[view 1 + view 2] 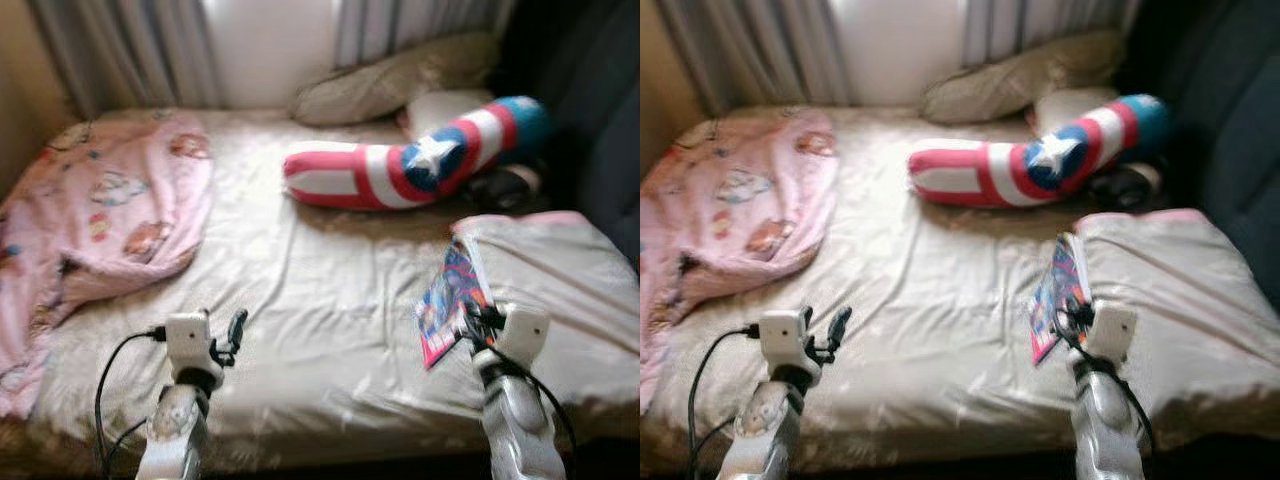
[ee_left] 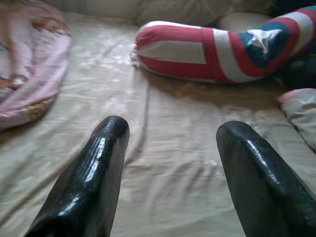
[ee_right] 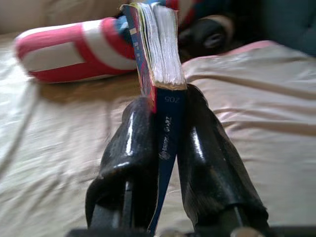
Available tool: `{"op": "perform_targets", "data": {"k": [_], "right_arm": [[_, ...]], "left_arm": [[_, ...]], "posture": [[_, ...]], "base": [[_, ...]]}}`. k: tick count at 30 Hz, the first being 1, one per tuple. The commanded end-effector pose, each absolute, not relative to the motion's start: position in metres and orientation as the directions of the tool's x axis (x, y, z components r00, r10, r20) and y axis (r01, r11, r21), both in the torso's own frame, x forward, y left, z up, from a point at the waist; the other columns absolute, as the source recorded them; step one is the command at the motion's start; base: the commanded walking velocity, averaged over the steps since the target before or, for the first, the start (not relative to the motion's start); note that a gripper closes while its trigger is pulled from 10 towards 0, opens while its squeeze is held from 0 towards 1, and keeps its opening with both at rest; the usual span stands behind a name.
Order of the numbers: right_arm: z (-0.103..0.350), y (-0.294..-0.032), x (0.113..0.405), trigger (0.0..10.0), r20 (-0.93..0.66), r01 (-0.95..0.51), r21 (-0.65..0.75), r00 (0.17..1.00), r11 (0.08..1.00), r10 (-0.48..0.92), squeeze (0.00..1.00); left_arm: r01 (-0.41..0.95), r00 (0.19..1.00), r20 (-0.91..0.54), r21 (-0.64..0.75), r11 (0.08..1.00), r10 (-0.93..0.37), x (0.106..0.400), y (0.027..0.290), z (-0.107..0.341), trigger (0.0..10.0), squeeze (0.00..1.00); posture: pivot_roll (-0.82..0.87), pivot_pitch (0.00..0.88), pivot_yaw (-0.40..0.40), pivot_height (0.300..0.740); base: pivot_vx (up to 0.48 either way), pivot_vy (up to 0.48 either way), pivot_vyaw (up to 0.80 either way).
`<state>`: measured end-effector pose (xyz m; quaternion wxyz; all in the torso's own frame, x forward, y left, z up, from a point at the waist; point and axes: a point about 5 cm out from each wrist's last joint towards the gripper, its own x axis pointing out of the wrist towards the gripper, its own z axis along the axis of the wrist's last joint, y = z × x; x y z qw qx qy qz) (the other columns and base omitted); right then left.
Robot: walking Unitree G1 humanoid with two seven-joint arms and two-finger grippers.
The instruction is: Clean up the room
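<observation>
A: Item count, bed (image 1: 300, 300), cream sheet, wrinkled, faintly glossy?

B: 1 long soft bolster cushion (image 1: 400, 170), red and white bands, blue patch with a white star, lying across the far half. 1 pink printed blanket (image 1: 100, 210), crumpled, on the robot's left side. 2 pillows at the head: 1 beige (image 1: 390, 80), 1 pale (image 1: 445, 108) partly behind the bolster. 1 cream quilt (image 1: 550, 280), puffy, pink-edged, on the right.

A: Books?

B: 1 thick paperback book with a bright multicolour cover (image 3: 158, 59), pages yellowed and fanned. It is held above the sheet just beside the quilt's edge.

A: Held how?

B: The right gripper (image 3: 170, 143): 2 glossy black fingers (image 3: 133, 148) pinching the book by its blue spine, one on each side.

A: The other?

B: The left gripper (image 2: 173, 163) hovers over bare sheet near the bed's front edge, its 2 fingers spread apart with nothing between.

A: Backdrop?

B: Grey pleated curtains (image 1: 140, 50) beside a bright window.
</observation>
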<state>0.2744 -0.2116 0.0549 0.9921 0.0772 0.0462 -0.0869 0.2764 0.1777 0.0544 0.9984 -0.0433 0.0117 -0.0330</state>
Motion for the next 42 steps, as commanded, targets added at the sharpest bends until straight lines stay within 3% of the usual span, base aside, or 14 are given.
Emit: {"op": "perform_targets", "data": {"k": [1,16,36,42], "right_arm": [[0.0611,-0.2043,0.2803,10.0,-0.066,0.160,0.166,0.986,0.973,-0.151,0.00],[0.0605,-0.2045,0.2846,10.0,-0.065,0.168,0.165,0.985,0.972,-0.159,0.00],[0.0585,-0.2074,0.2855,10.0,-0.073,0.188,0.156,0.981,0.970,-0.178,0.00],[0.0563,-0.2041,0.2851,10.0,-0.080,0.173,0.161,0.984,0.972,-0.162,0.00]], "left_arm": [[0.058,0.998,-0.033,-0.076,0.995,-0.060,0.2745,0.1822,0.0532,10.0,0.00],[0.062,0.997,-0.033,-0.073,0.995,-0.065,0.2731,0.1816,0.0528,10.0,0.00],[0.058,0.998,-0.027,-0.079,0.995,-0.061,0.2697,0.1815,0.0535,10.0,0.00],[0.059,0.998,-0.032,-0.076,0.995,-0.062,0.2696,0.1822,0.0535,10.0,0.00]], "posture": [[0.02,0.076,-0.040,0.740],[0.02,0.064,-0.039,0.740],[0.02,0.083,-0.038,0.740],[0.02,0.091,-0.034,0.705]], "base": [[0.304,0.000,0.00],[0.282,0.000,0.00],[0.000,0.000,0.00],[0.000,0.000,0.00]]}}
